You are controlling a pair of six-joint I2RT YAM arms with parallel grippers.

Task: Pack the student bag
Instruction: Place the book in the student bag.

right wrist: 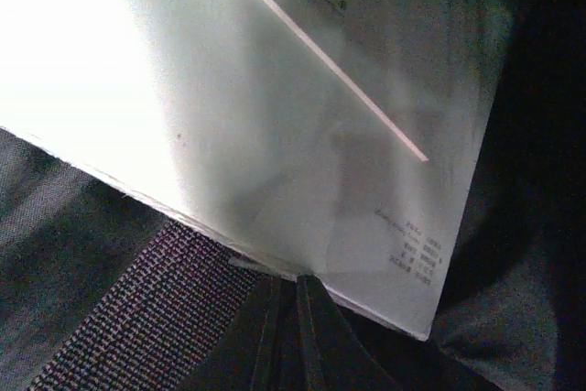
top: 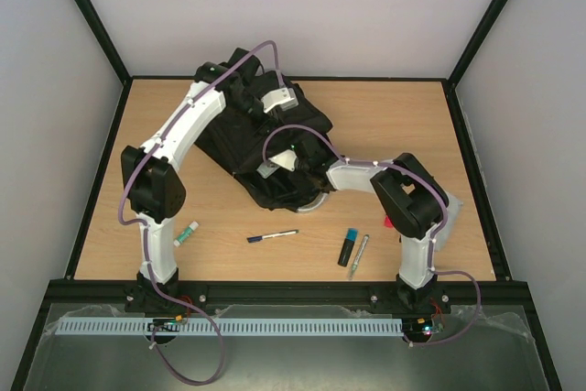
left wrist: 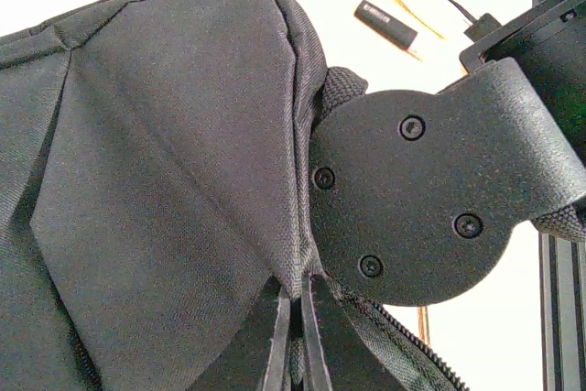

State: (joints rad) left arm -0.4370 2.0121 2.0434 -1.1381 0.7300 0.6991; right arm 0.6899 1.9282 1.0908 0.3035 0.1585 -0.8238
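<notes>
The left hand [left wrist: 295, 336], clamped on the student bag [left wrist: 165, 180], should hold taut while the right hand [right wrist: 295, 318], pushing on the edge of a white sheet [right wrist: 275, 116], eases it in flat.

Wooden table [top: 412, 116], pen [top: 273, 236], highlighter [top: 349, 247] (blue cap), white printed sheet [right wrist: 275, 89]

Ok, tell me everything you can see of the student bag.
The student bag is a large black backpack of soft woven fabric, slumped and creased on the wooden table, towards the back middle. A piped seam, a webbing strap and zip teeth show close up. The left fingers pinch its fabric by the zip; the right fingers, amid its dark folds, press against the edge of a white printed sheet.
</notes>
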